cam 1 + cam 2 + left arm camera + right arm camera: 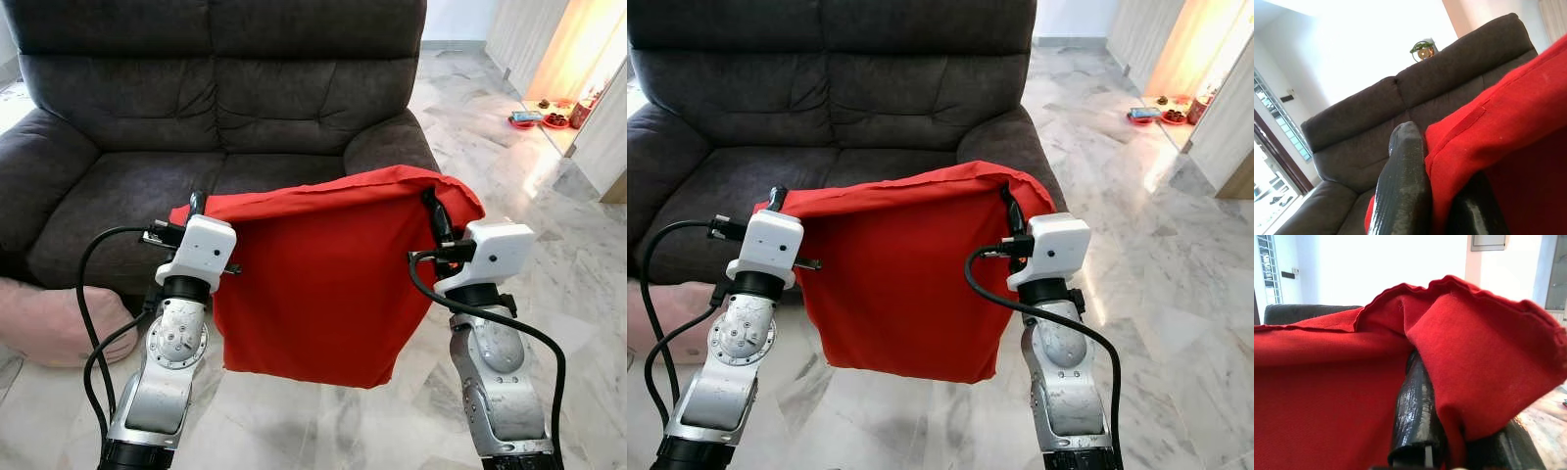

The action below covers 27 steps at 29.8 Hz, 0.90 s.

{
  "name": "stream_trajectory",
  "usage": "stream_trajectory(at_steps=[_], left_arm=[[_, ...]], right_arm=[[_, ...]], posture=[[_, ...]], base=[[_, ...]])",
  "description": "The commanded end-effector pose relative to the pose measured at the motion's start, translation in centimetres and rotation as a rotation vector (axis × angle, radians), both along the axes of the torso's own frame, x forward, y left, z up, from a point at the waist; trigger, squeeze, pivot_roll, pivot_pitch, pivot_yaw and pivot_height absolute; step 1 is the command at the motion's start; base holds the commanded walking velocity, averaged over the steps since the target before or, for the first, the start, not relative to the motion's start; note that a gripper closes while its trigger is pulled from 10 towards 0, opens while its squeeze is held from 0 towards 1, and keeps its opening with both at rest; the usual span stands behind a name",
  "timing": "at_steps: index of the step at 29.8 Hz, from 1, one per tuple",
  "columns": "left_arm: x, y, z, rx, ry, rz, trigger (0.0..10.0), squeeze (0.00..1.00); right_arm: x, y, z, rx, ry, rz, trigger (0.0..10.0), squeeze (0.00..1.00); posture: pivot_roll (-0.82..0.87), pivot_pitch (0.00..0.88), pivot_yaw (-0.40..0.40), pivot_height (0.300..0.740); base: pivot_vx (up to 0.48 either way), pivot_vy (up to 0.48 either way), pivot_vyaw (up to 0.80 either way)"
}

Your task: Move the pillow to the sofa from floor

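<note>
Red pillow pinched in our right gripper

We see our right gripper (1449, 440) closed on the red pillow (1327, 396), a fold of its fabric clamped between the two black fingers (1413, 416). The hemmed edge of the cloth arches over the fingers and droops toward three o'clock. Past the edge, at nine o'clock, the dark sofa back (1298, 311) meets a white wall (1376, 264), and marble floor (1545, 416) shows at four o'clock.

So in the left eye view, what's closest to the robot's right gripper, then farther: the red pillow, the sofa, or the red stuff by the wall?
1. Red pillow: held in the right gripper.
2. Sofa: just behind.
3. Red items: far right, by the wall.
</note>
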<state>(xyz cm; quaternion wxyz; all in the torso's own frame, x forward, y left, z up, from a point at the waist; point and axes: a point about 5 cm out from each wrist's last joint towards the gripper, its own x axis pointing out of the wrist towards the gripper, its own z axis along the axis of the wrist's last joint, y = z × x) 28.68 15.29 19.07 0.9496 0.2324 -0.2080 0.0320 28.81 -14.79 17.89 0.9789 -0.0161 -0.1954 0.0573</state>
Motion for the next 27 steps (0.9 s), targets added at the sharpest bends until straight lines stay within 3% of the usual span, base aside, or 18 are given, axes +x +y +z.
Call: stream_trajectory(at_steps=[1, 27], left_arm=[[-0.3, 1.6, 2.4, -0.029, -0.107, 0.074, 10.0, 0.0], [0.0, 1.3, 2.9, -0.046, -0.125, 0.08, 10.0, 0.0]], right_arm=[[-0.3, -0.7, 2.5, 0.021, -0.109, -0.036, 10.0, 0.0], [-0.1, -0.3, 4.0, 0.031, -0.141, -0.026, 10.0, 0.0]], posture=[[-0.01, 0.015, -0.01, 0.74], [-0.01, 0.054, -0.016, 0.74]], base=[[0.24, 0.0, 0.0], [0.292, 0.0, 0.0]])
